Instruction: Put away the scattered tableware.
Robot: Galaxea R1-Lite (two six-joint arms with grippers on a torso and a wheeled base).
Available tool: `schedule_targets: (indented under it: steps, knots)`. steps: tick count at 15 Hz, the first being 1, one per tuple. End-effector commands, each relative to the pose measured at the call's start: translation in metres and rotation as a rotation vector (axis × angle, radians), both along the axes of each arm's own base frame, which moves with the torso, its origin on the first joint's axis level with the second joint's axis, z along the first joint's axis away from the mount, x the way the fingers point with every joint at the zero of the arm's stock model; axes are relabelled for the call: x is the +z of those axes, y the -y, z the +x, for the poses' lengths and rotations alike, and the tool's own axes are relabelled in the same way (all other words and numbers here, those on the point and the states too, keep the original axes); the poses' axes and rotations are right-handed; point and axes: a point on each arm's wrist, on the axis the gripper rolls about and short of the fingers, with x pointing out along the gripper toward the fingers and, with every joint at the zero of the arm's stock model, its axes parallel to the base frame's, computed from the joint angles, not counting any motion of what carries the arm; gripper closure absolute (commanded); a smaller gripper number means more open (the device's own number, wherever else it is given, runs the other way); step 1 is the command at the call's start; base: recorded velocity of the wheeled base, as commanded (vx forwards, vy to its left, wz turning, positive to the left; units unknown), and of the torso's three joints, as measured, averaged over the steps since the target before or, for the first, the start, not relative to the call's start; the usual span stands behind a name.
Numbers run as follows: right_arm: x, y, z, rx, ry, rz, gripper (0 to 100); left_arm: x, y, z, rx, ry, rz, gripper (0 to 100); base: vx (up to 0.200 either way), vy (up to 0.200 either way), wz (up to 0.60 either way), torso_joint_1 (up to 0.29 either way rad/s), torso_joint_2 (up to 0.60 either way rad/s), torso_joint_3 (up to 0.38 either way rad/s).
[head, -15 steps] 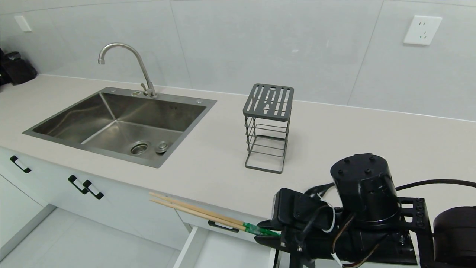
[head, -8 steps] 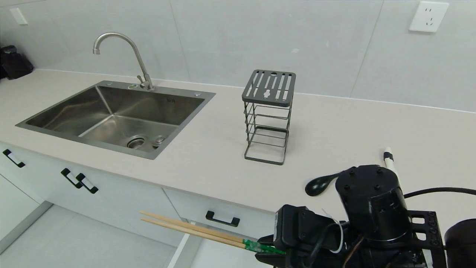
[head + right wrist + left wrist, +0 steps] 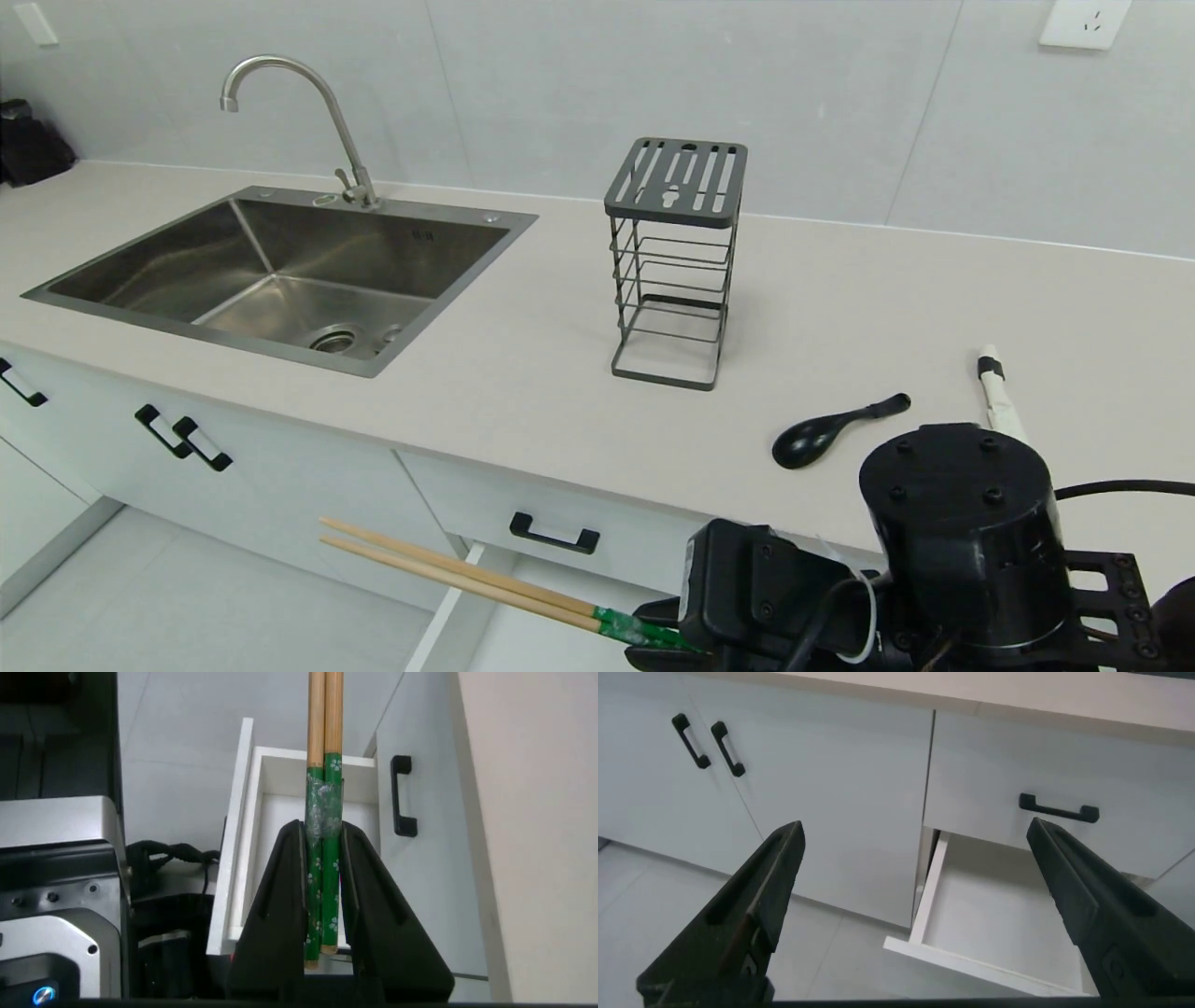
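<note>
Chopsticks poised above the open drawer

We see the right tool (image 3: 658, 630) clamped on the green ends of a pair of pale wooden chopsticks with green patterned ends (image 3: 467, 571), at the bottom centre of the head view. Their long axis runs from the tool up and left across the lower frame, tips free in the air in front of the cabinet doors. The pulled-out white drawer (image 3: 446, 627) lies directly beneath them. In the right wrist view the two shafts (image 3: 322, 728) rise straight up the middle of the frame over the drawer's box (image 3: 245, 812), lying side by side and touching. We judge the coming move turns on this: the sticks must go down into the box, with their length kept inside its walls.

The left tool (image 3: 915, 835) hangs with its jaws spread wide and holds nothing, the drawer's rim (image 3: 920, 917) in view between them.

On the pale surface (image 3: 523, 392), at right of the head view, a glossy black spoon (image 3: 831, 429) lies near a dark wire rack (image 3: 674, 261), not yet put away.
</note>
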Motion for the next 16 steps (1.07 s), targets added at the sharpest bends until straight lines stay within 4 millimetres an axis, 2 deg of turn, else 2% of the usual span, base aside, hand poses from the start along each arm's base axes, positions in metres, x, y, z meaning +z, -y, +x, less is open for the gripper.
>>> schedule_targets:
  steps: [1, 16]
  knots:
    - [0.0046, 0.0009, -0.0035, 0.006, 0.010, 0.013, 100, -0.0001, 0.0000, 0.0000, 0.000, 0.000, 0.000, 0, 0.000, 0.000, 0.00, -0.198, 0.38, 0.183]
    - [0.0091, 0.0017, -0.0078, -0.023, 0.019, 0.023, 100, -0.0001, 0.0000, 0.0000, 0.000, 0.000, 0.000, 0, 0.000, 0.000, 0.00, -0.250, 0.46, 0.203]
